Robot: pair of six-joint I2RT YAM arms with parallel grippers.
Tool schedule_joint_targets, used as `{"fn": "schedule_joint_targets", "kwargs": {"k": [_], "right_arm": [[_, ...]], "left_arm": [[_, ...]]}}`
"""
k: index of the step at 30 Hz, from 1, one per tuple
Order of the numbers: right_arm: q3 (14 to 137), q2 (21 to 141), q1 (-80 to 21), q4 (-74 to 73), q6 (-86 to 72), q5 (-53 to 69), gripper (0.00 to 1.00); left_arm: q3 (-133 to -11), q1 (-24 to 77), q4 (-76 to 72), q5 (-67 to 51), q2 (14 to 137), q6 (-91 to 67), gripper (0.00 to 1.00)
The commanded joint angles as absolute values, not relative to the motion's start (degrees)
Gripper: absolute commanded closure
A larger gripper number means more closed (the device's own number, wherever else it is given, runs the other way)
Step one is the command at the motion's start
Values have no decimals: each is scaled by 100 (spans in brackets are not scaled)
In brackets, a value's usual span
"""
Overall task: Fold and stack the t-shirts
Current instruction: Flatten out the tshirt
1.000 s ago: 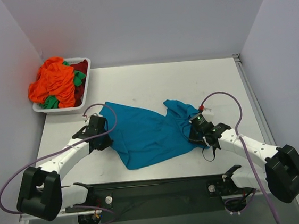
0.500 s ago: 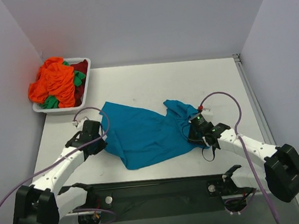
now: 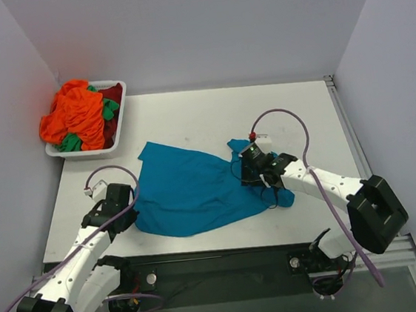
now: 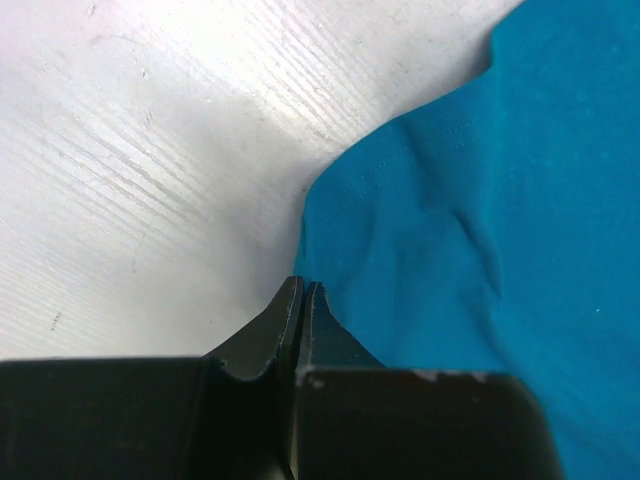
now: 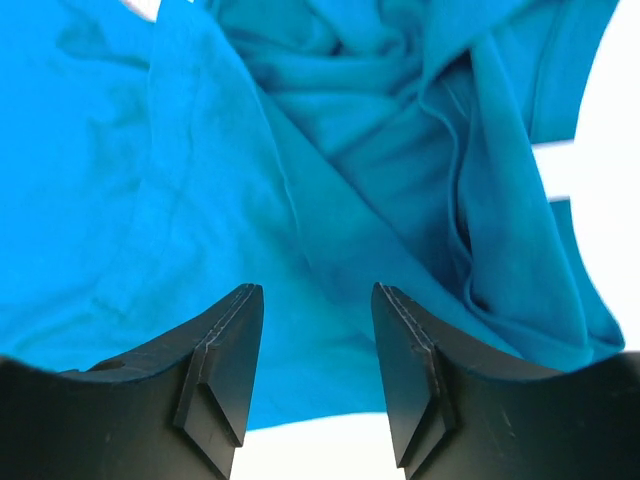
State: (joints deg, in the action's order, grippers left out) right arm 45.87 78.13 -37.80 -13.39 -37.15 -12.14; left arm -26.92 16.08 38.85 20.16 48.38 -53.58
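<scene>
Your left end effector [image 4: 303,288] is pressed together, pinching the left edge of the teal shirt [image 3: 190,195], which lies rumpled in the middle of the tabletop [image 3: 211,118]. Your right end effector [image 5: 317,292] is partly spread with nothing between its fingers, over the shirt's bunched right side. At the far left corner, a white tray [image 3: 121,128] holds the orange, green and dark red shirts [image 3: 77,114].

Teal t-shirt [image 3: 189,191] soft matt cloth; table [image 4: 130,150] white, scuffed, w/ grain

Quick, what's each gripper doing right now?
Left gripper: closed, pinching the edge of the teal t-shirt.
Right gripper: open above the teal t-shirt, holding nothing.
</scene>
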Motion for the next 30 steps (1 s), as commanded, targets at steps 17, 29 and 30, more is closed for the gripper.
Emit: {"fn": "schedule_joint_targets", "kwargs": {"k": [17, 29, 30], "right_arm": [[6543, 10299, -2717, -1802, -3280, -1082, 95], [11429, 13138, -1496, -2372, -2751, 333, 99], [11435, 13148, -1433, -2434, -2751, 491, 99]], "left_arm": [[-3470, 1600, 1531, 1064, 7599, -5432, 100], [-9225, 1126, 2667, 158, 12268, -4871, 100], [-9568, 1108, 2872, 184, 12365, -4782, 100]]}}
